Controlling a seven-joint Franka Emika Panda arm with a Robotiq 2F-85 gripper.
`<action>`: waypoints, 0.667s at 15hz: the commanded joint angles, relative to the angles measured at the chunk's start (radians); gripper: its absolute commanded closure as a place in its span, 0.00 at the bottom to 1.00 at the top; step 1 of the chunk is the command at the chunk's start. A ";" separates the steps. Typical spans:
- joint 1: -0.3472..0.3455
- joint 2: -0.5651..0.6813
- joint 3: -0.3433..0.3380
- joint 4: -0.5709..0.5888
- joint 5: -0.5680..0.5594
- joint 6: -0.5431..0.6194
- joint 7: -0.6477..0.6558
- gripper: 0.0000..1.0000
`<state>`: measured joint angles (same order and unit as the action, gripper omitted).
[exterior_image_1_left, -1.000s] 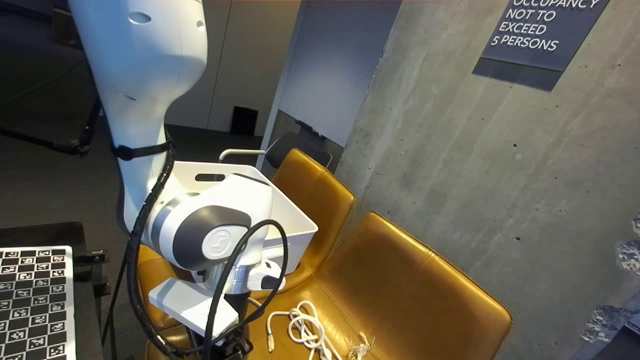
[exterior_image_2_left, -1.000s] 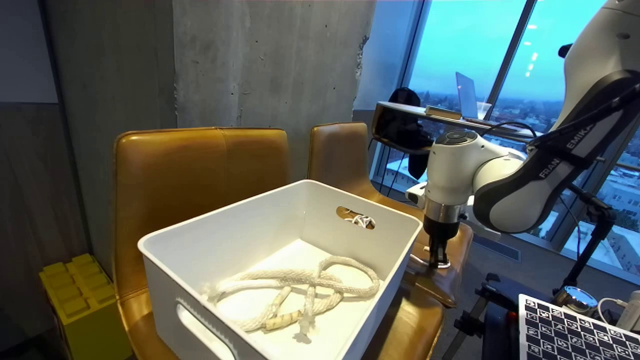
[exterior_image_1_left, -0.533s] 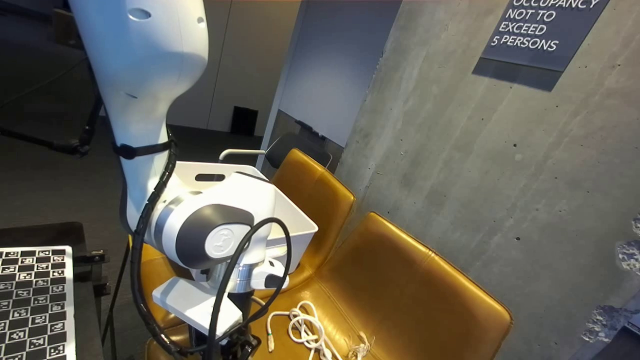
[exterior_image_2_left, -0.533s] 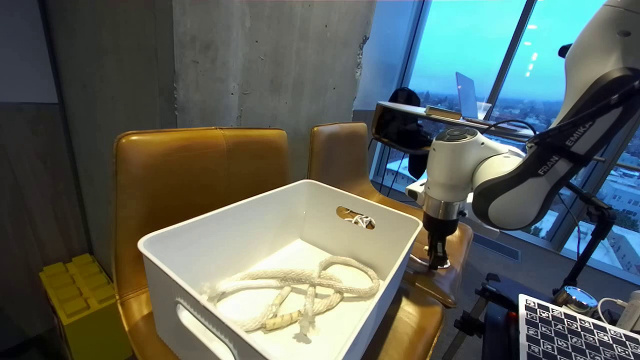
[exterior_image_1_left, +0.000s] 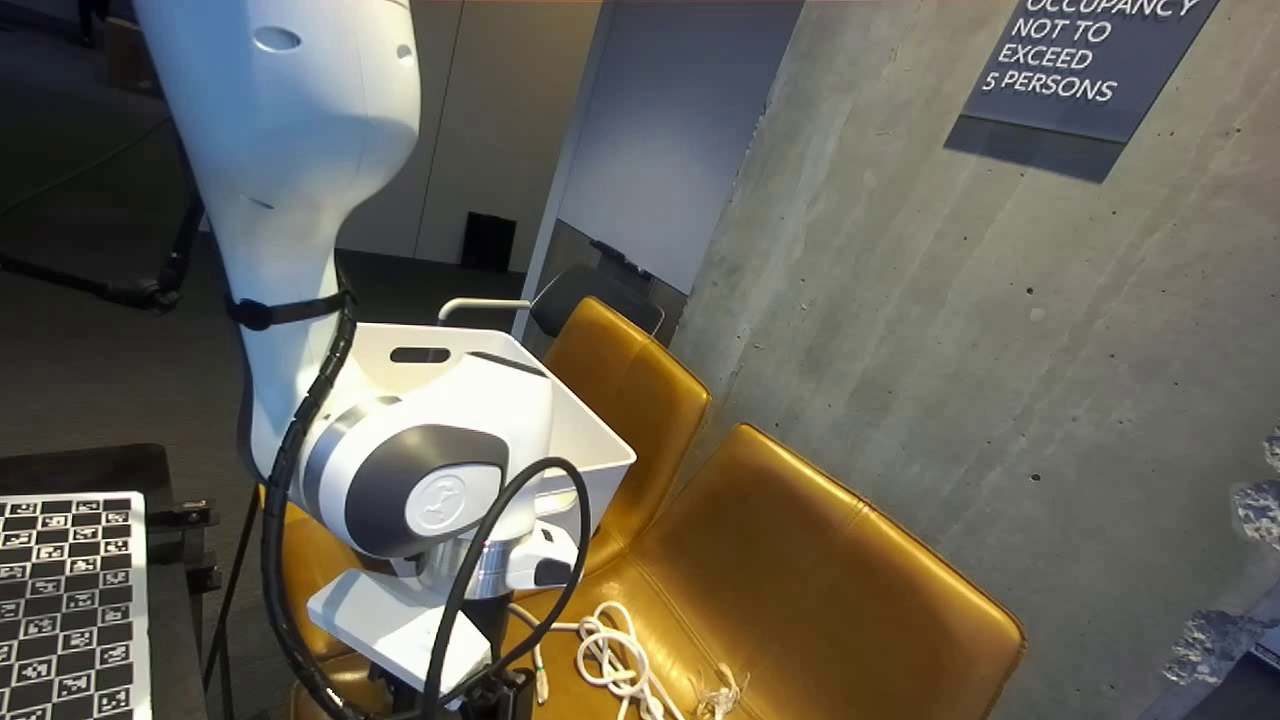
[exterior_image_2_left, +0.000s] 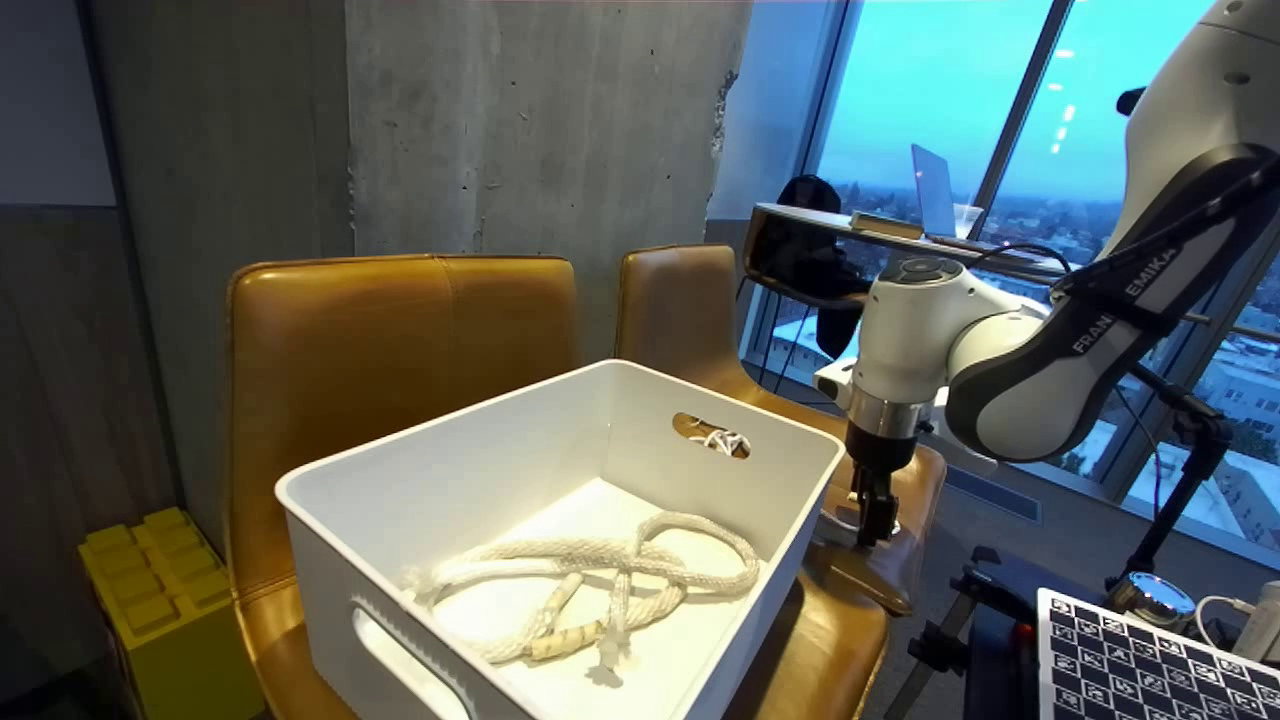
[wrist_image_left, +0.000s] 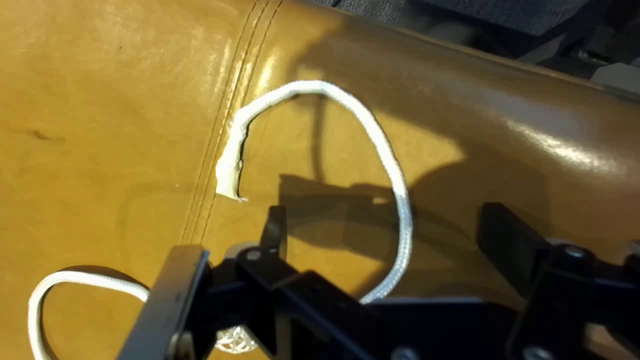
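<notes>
1. Wrist view: black two-finger hand (wrist_image_left: 385, 225), fingers spread wide, nothing gripped. Thin white braided cord (wrist_image_left: 384, 151) shows in the gap, slack on the glossy tan leather seat (wrist_image_left: 100, 125); seat carries its weight, so the arc lies flat. Pale wrapped end (wrist_image_left: 229, 170) rests by the stitching.
2. In an exterior view: hand points down at that seat, just beyond a white rectangular plastic bin (exterior_image_2_left: 520, 460). Bin sits on a neighbouring tan leather chair (exterior_image_2_left: 400, 330); its walls pen in a thick off-white braided rope (exterior_image_2_left: 560, 548), loosely looped.
3. In an exterior view: knotted white cord (exterior_image_1_left: 622, 688) heaped near the hand, presumably bunched by its knots. Fingers mostly hidden; can't tell if it's the same cord.
</notes>
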<state>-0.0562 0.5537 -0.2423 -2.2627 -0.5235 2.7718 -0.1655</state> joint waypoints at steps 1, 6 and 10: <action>-0.018 0.038 0.004 -0.001 0.010 0.080 -0.012 0.09; -0.024 0.096 -0.012 -0.009 0.024 0.191 -0.008 0.05; -0.031 0.117 -0.013 -0.002 0.059 0.220 -0.013 0.26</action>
<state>-0.0801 0.6268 -0.2513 -2.2838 -0.5031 2.9458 -0.1669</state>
